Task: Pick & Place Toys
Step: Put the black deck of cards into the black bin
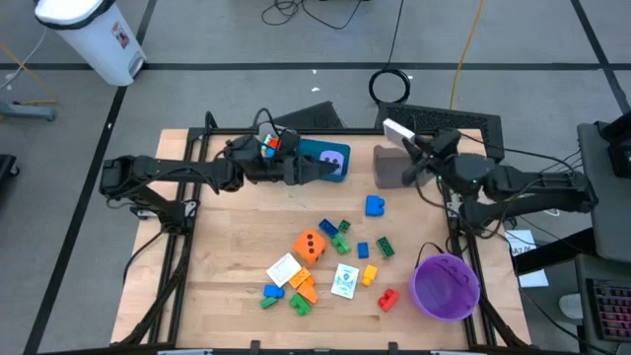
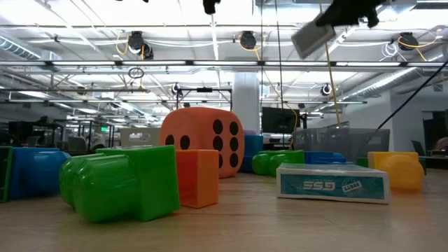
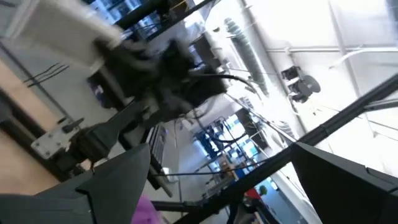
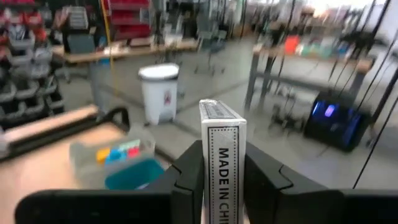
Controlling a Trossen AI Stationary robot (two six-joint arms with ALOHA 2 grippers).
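Note:
My right gripper (image 1: pixel 409 146) is shut on a white card box (image 1: pixel 396 130), high over the grey tray (image 1: pixel 392 168) at the table's far right. My left gripper (image 1: pixel 322 170) stands open and holds nothing, raised over the teal tray (image 1: pixel 317 150), in which a purple die (image 1: pixel 336 158) lies. On the table lie an orange die (image 1: pixel 310 245), a blue brick (image 1: pixel 375 205), several small coloured bricks (image 1: pixel 341 233) and two flat white cards (image 1: pixel 344 281). The left wrist view shows the open fingers (image 3: pixel 222 148) against the room. My right gripper pinches the card box's two broad faces (image 4: pixel 222 163) between its two fingers (image 4: pixel 190 177). The fingers come about level from the table's right side. The box stands on edge in the hold with one narrow side toward the wrist camera, lifted well clear of the table (image 2: pixel 311 35).
A round purple bowl (image 1: pixel 446 286) stands at the near right corner. The toys crowd the table's near middle; bare wood lies at its left. In the low view a green brick (image 2: pixel 126 183) and a card box (image 2: pixel 332 183) lie close in front.

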